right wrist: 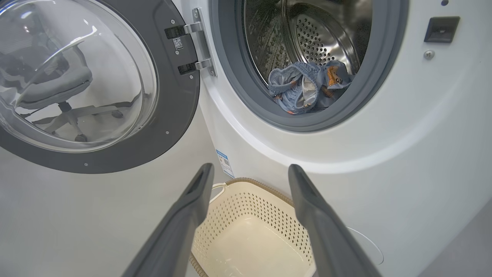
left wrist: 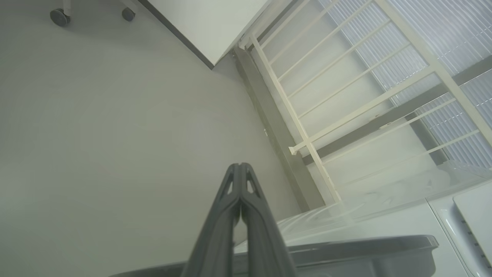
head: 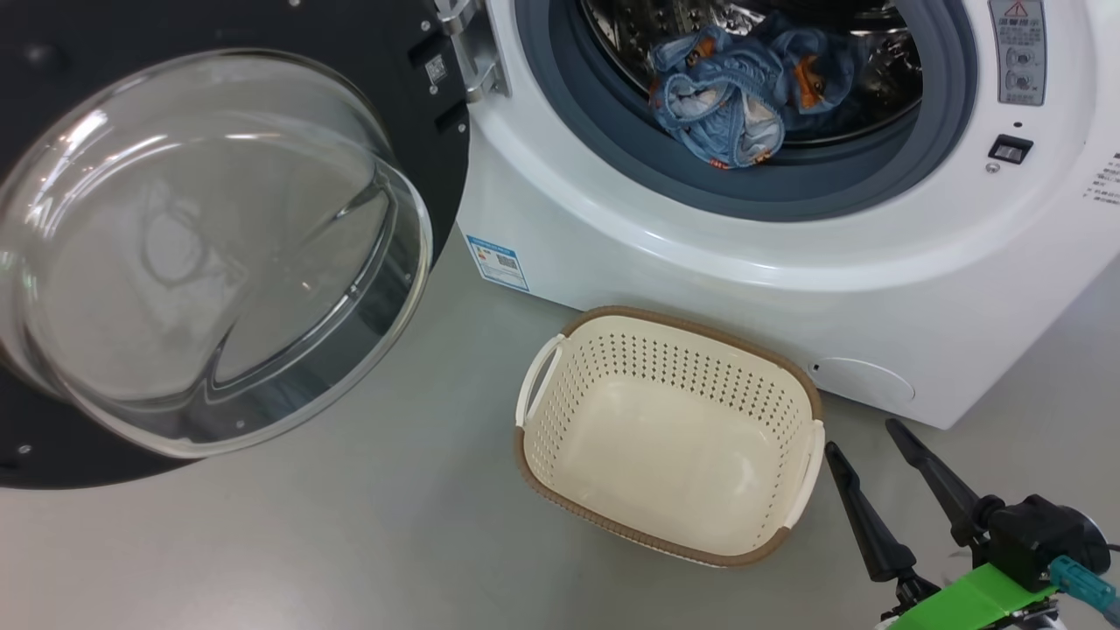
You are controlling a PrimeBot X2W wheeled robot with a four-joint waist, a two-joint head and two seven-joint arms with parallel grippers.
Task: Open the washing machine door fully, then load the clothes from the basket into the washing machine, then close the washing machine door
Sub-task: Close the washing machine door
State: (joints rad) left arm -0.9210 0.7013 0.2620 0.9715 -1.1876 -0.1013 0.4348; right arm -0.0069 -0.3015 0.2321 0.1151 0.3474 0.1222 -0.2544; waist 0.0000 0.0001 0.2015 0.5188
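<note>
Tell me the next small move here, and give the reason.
Probably bring the left gripper, which is shut, to the outer face of the washing machine door and start nudging it closed. The basket is empty, the clothes lie inside the washing machine, and the door stands wide open on the robot's left. The right gripper is open beside the basket, holding nothing.

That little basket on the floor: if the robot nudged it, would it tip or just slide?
Probably slide: the basket looks empty and made of thin perforated plastic, so likely light, and the floor looks smooth. It seems wider than tall, so tipping appears unlikely. Its moulded walls look stiff, so it should keep its shape if lifted.
</note>
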